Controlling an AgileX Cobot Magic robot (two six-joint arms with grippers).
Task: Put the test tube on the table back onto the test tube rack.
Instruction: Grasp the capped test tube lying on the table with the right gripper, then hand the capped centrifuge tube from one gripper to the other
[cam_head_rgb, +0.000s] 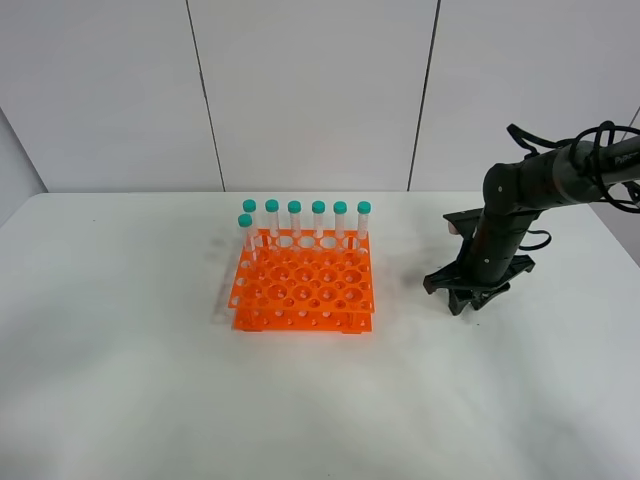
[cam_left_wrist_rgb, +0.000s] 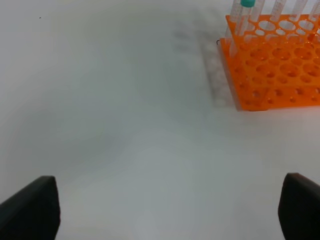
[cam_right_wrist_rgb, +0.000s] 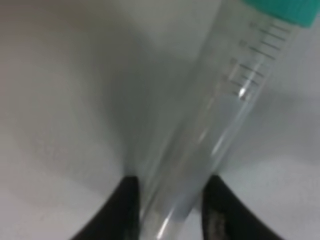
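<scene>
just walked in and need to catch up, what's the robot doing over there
The right gripper is down at the table, right of the orange test tube rack, its fingers closed around a clear test tube with a teal cap. That tube is not yet in the rack, where seven matching tubes stand along the back. The left gripper hangs open over bare table, holding nothing.

I see 7 teal-capped tubes upright: 6 in back row, 1 just in front at left end. Behind: pale wall panels w/ dark seams.
</scene>
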